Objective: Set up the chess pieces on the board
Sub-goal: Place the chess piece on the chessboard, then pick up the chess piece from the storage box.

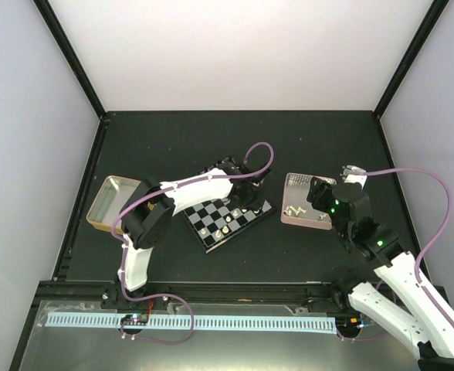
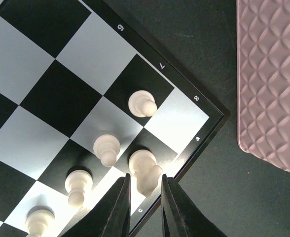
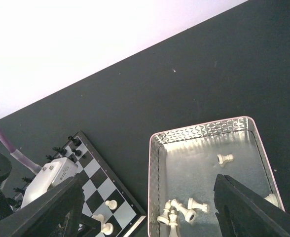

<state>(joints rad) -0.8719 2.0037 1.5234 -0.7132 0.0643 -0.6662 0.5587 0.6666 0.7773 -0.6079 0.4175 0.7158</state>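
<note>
The board (image 1: 228, 219) lies tilted at mid table, with several white chess pieces (image 1: 225, 226) on its near squares. In the left wrist view white pawns (image 2: 142, 103) (image 2: 106, 147) stand on the board (image 2: 36, 143) near its corner. A white knight (image 2: 145, 168) stands on a black edge square. My left gripper (image 2: 145, 180) straddles it, narrowly open, with a thin gap at the left finger. My right gripper (image 3: 147, 182) hangs wide open above the pink-rimmed tray (image 3: 199, 129). Several white pieces (image 3: 184, 210) lie toppled in the tray. Black pieces (image 3: 66, 145) line the board's far edge.
An open metal tin (image 1: 111, 202) sits left of the board. The tray (image 1: 287, 179) lies right of the board, and its patterned pink wall (image 2: 268, 74) is close to the board's corner. Black frame posts mark the table's back corners.
</note>
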